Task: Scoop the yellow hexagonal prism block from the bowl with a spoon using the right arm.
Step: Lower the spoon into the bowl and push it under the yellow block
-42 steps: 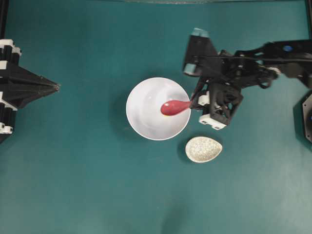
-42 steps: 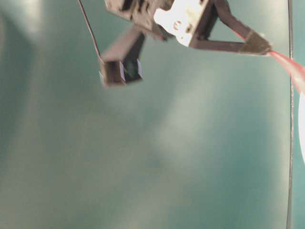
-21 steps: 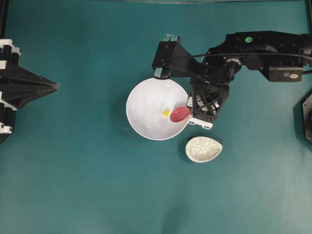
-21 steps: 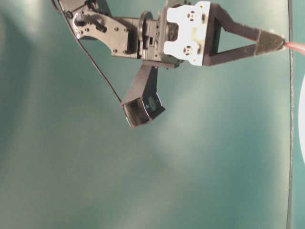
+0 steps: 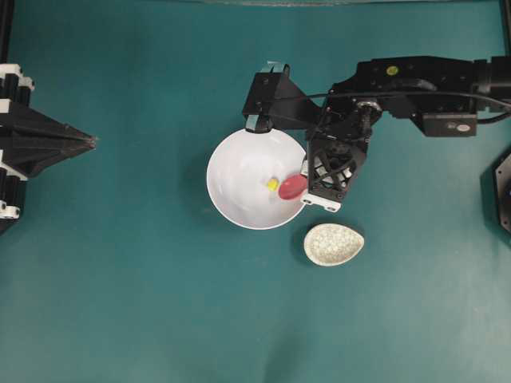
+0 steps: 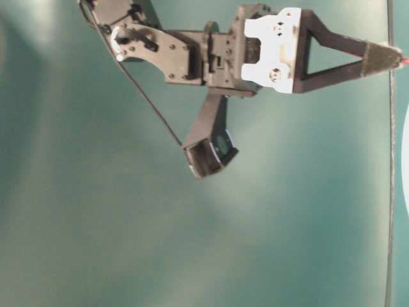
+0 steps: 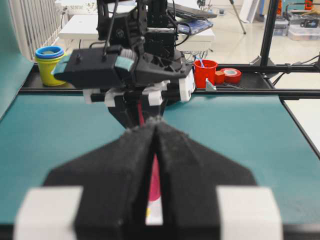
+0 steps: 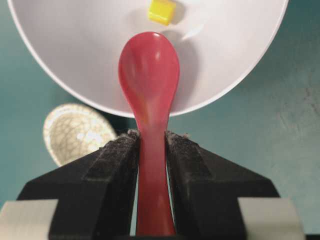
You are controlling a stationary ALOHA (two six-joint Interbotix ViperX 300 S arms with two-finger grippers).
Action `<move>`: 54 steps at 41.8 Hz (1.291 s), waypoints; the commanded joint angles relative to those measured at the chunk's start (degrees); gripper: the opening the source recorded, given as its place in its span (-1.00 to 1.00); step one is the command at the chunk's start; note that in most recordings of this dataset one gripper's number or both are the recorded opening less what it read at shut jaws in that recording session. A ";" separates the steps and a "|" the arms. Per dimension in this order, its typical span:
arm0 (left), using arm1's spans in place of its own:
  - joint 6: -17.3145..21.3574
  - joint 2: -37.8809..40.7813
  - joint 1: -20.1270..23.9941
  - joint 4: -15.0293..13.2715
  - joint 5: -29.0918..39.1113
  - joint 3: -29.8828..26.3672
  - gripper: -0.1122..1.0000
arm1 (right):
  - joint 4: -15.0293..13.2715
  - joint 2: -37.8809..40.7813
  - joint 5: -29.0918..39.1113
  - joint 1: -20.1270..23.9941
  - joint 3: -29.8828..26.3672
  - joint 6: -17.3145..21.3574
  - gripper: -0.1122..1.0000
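Observation:
The white bowl [image 5: 239,171] sits mid-table with the tiny yellow hexagonal prism block [image 5: 272,184] on its floor, right of centre. My right gripper [image 5: 306,170] hangs over the bowl's right rim, shut on the handle of the pink-red spoon [image 5: 291,187]. The scoop is inside the bowl, its tip just right of the block. In the right wrist view the spoon [image 8: 150,75] points at the block [image 8: 162,11], a small gap apart, inside the bowl [image 8: 75,50]. My left gripper [image 5: 93,142] rests shut at the table's left edge, far from the bowl.
A small oval speckled cream dish [image 5: 333,244] lies just below and right of the bowl, close under my right wrist. The right arm [image 5: 415,76] stretches in from the right edge. Teal table surface surrounds everything.
The right arm turned its wrist in place over the bowl's right rim. The scoop drew back from the bowl's middle to the right side, uncovering the yellow block. The left arm stayed still.

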 commanded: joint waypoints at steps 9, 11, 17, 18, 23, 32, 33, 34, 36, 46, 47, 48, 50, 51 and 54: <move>0.00 0.18 0.09 0.09 -0.35 -1.58 -0.80 | -0.35 1.05 -2.99 -0.09 -1.41 -0.26 -0.37; 0.00 0.18 0.09 0.09 -0.35 -1.58 -0.80 | -0.26 1.41 -3.96 -0.18 -1.49 -0.35 -0.37; 0.00 0.18 0.00 0.09 -0.35 -1.58 -0.80 | -0.35 2.11 -7.03 -0.09 -2.11 -0.62 -0.37; 0.00 0.18 0.09 0.09 -0.35 -1.58 -0.80 | -0.35 2.29 -7.56 -0.18 -2.20 -0.70 -0.37; 0.00 0.18 0.09 0.09 -0.26 -1.58 -0.80 | -1.23 2.90 -10.99 -0.09 -2.64 -0.79 -0.37; 0.00 0.18 0.09 0.09 -0.18 -1.58 -0.80 | -1.41 3.43 -17.40 -0.18 -2.99 -0.79 -0.37; 0.00 0.18 0.00 0.00 -0.18 -1.58 -0.80 | -1.49 3.34 -18.19 -0.09 -2.99 -0.88 -0.37; 0.00 0.18 0.09 0.09 -0.18 -1.58 -0.80 | -1.41 3.34 -18.63 -0.18 -2.99 -0.79 -0.37; 0.00 0.18 0.00 0.09 -0.18 -1.58 -0.80 | -1.41 3.43 -19.60 -0.18 -2.99 -0.79 -0.37; 0.00 0.18 0.09 0.09 0.00 -1.58 -0.80 | -1.41 3.34 -20.83 -0.18 -3.16 -0.70 -0.37; 0.00 0.18 0.09 0.09 0.09 -1.58 -0.80 | -1.41 3.25 -21.01 -0.09 -3.16 -0.70 -0.37; 0.00 0.18 0.09 0.09 0.18 -1.58 -0.80 | -1.41 3.16 -21.27 -0.18 -3.16 -0.70 -0.37; 0.00 0.18 0.09 0.09 0.35 -1.58 -0.80 | -1.41 2.72 -21.71 -0.18 -3.08 -0.53 -0.37; -0.09 0.18 0.00 0.09 0.44 -1.58 -0.80 | -1.41 2.55 -21.88 -0.18 -3.16 -0.53 -0.37; 0.00 0.18 0.09 0.09 0.53 -1.58 -0.80 | -1.41 1.76 -22.32 -0.09 -3.08 -0.53 -0.37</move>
